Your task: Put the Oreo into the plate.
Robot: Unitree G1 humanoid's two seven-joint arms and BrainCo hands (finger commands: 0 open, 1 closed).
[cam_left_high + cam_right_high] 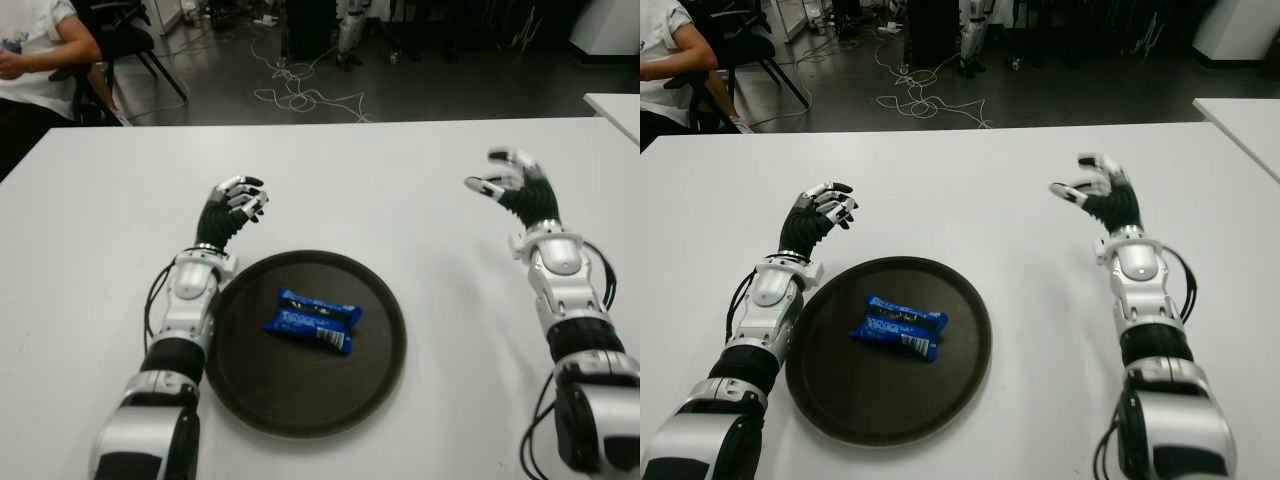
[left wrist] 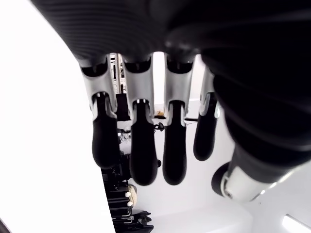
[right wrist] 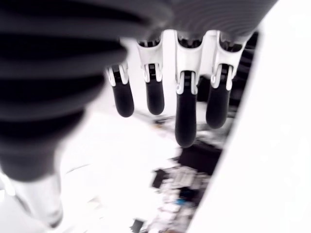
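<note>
One Oreo pack (image 1: 313, 320), a blue wrapper with white print, lies flat inside the single plate (image 1: 380, 370), a round dark brown one with a low rim. The pack sits a little toward the far side of the plate's middle, its long side running across and slightly tilted, and nothing else is in the plate. No hand touches it.

The plate rests on the white table (image 1: 400, 190), near the robot's front edge. The left hand (image 1: 232, 207) shows just beyond the plate's far-left rim, with its forearm running alongside the plate's left edge. Its fingers (image 2: 141, 150) hang loosely extended in the left wrist view, parted from one another and holding nothing. The right hand (image 1: 512, 183) shows well apart from the plate, out on the right side of the table. Its fingers (image 3: 185, 114) are likewise spread and relaxed, with nothing between them.

Behind the table's far-left corner a person (image 1: 40, 50) in a white shirt sits on a chair (image 1: 130, 40), and one tangle of cables (image 1: 300, 95) lies on the dark floor.
</note>
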